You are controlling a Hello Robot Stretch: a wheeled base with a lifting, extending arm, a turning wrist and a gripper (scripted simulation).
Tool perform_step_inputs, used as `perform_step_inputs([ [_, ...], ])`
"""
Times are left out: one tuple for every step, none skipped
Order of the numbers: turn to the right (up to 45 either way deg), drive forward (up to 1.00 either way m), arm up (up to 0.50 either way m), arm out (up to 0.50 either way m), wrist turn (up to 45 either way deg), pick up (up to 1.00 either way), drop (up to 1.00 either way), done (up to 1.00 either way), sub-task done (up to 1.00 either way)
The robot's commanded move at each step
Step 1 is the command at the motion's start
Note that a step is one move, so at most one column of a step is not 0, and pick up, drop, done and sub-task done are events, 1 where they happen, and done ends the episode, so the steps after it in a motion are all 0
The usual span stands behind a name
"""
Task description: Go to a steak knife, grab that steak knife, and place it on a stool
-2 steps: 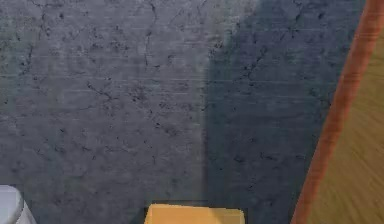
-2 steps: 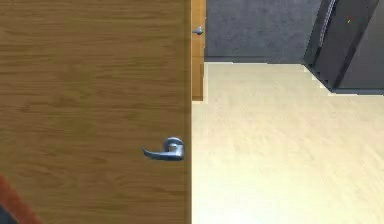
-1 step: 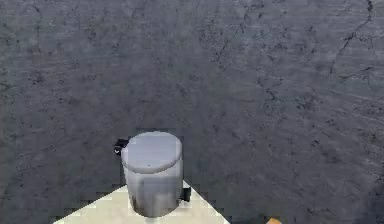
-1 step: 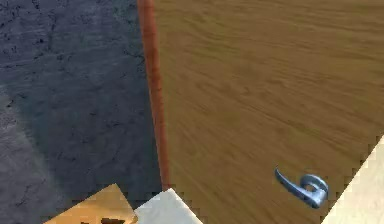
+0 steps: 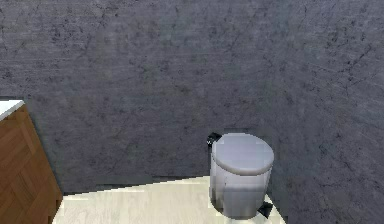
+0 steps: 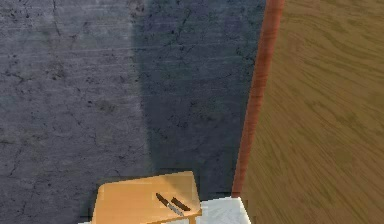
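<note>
Dark grey textured wall (image 6: 70,90) as backdrop. At its foot, tan wooden top (image 6: 135,200), used as the landmark for all positions below.

**Task item.** Slim brown-and-dark piece, judged to be the steak knife (image 6: 172,205). Flat on the tan wooden top, close to its right-hand edge in the arm side view. Two slim pieces side by side.

**Adjacent structure.** Tall wood panel (image 6: 320,110) with reddish edge, just beside the tan wooden top on that same side.

**Gripper state and load.** Cannot tell.

**Step in hand (judgement).** Alignment ahead of the grab.

**Hazards and causes**
1. Knock-off. Cause: knife near the edge of the tan wooden top, so any sideways nudge during descent is likely to send it over.
2. Failed pick. Cause: thin item lying flat, with little height to take hold of. Expect scraping on the tan wooden top or a slide away.
3. Arm strike on the wood panel. Cause: reach drifting past the tan wooden top's right-hand edge.
4. Wrong item taken. Cause: two similar pieces close together.
5. Base contact with the pedal bin (image 5: 242,172) or wooden cabinet (image 5: 25,170) ahead. Position of both relative to the tan wooden top: not determinable. Drive slowly.
6. Misplacement. Do not assume the tan wooden top to be the stool.
</note>
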Motion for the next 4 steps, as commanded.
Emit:
perform_step_inputs([
  [0.0, 0.00, 0.22, 0.00, 0.0, 0.00, 0.00, 0.00, 0.00],
  [0.0, 0.00, 0.00, 0.16, 0.0, 0.00, 0.00, 0.00, 0.00],
  [0.0, 0.00, 0.00, 0.00, 9.0, 0.00, 0.00, 0.00, 0.00],
  [0.0, 0.00, -0.30, 0.00, 0.0, 0.00, 0.00, 0.00, 0.00],
])
